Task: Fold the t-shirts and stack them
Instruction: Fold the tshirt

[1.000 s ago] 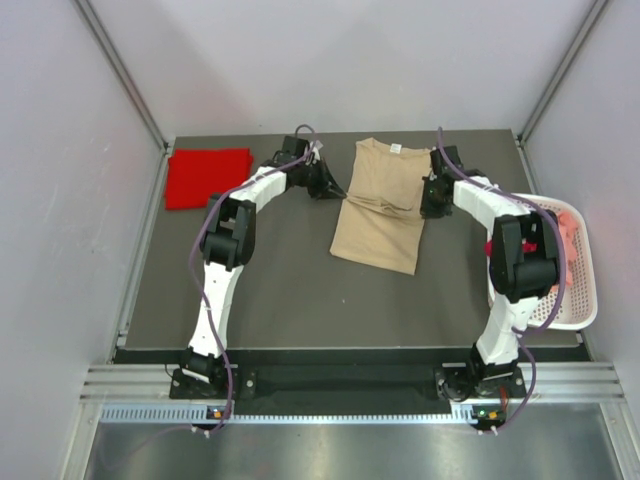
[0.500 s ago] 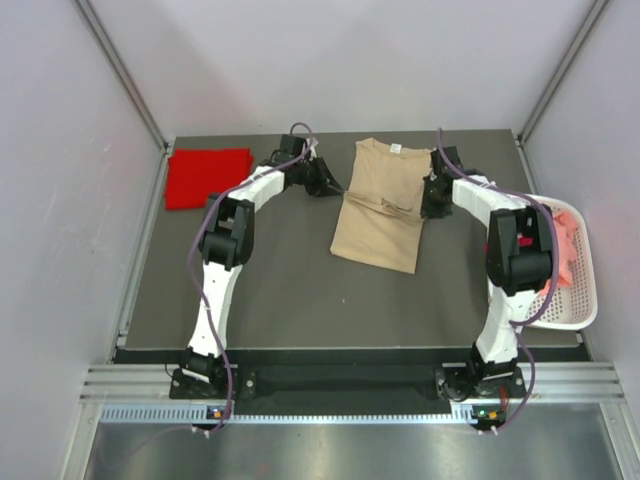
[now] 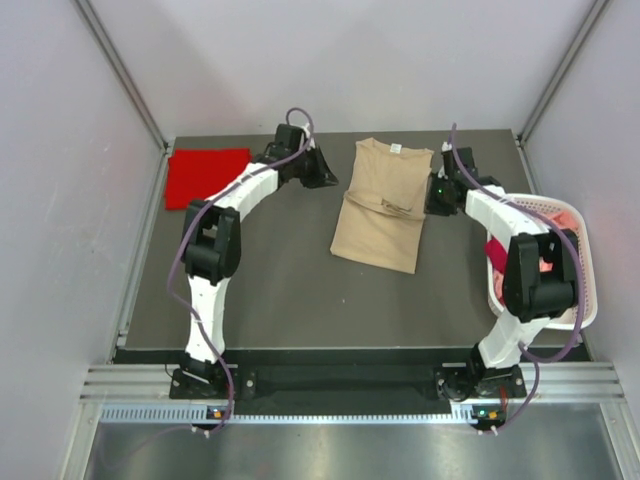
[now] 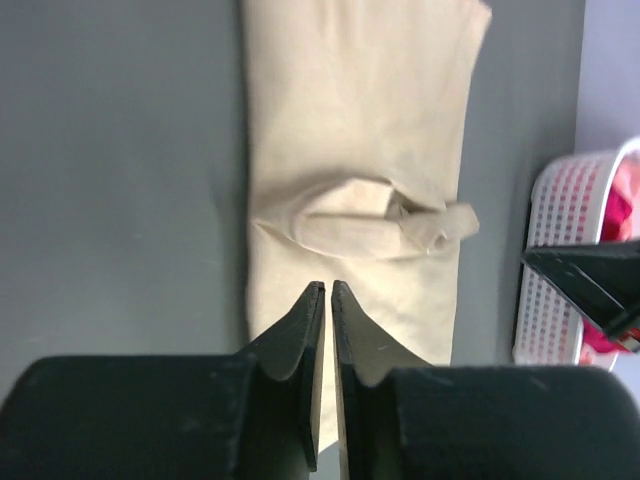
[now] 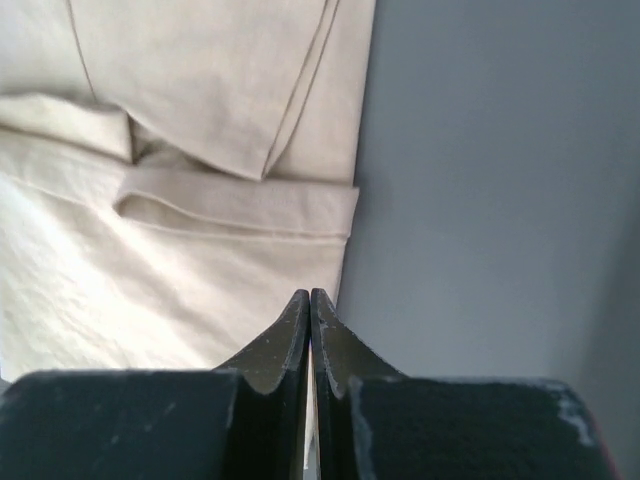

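Note:
A tan t-shirt (image 3: 382, 205) lies at the back middle of the table, collar away from me, both sleeves folded in across its middle (image 4: 350, 150) (image 5: 180, 120). A red t-shirt (image 3: 207, 177) lies folded at the back left. My left gripper (image 3: 325, 178) (image 4: 328, 286) hovers just left of the tan shirt, its jaws a narrow crack apart with nothing between them. Off the shirt's right edge, my right gripper (image 3: 432, 200) (image 5: 310, 293) is shut and empty.
A white slotted basket (image 3: 590, 300) (image 4: 560, 260) stands at the table's right edge with pink and red cloth (image 3: 572, 232) (image 4: 620, 210) inside. My right arm's elbow hangs over it. Grey walls enclose the table on three sides.
Both arms have drawn back off the tan shirt, the left elbow swinging left and the right elbow out over the basket. The left jaws have parted slightly. The shirt lies as before.

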`<action>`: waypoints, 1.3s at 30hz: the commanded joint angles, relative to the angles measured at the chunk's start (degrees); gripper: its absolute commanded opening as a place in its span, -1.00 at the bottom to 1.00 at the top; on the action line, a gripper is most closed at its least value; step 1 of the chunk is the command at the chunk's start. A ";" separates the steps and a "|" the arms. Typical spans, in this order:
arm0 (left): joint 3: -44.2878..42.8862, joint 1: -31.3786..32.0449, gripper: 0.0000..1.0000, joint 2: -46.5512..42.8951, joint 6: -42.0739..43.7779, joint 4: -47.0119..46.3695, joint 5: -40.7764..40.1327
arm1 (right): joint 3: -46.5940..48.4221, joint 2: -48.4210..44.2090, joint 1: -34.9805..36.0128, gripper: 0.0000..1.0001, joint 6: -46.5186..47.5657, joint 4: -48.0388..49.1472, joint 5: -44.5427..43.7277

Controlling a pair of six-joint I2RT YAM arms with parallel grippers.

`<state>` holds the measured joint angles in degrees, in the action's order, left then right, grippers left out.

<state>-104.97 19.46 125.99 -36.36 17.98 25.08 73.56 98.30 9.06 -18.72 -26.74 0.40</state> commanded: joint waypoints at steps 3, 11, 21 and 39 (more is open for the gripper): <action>2.84 3.03 -0.83 0.48 1.99 -0.75 3.13 | -6.13 0.14 0.43 -1.00 -1.32 5.29 6.26; 0.29 4.88 -0.94 4.95 0.86 -0.05 2.95 | -5.80 4.09 0.43 -1.00 -1.67 8.72 6.45; -5.24 4.97 -0.94 9.53 -0.20 0.57 1.99 | 3.69 11.20 -0.53 -1.00 -1.06 7.49 1.35; -14.91 -0.92 -0.87 14.81 -6.45 -2.17 3.84 | 7.65 5.07 -3.08 -0.80 -0.18 3.12 2.49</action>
<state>-117.12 19.86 142.37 -42.96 16.78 28.23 81.03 109.60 6.22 -19.55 -22.48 1.69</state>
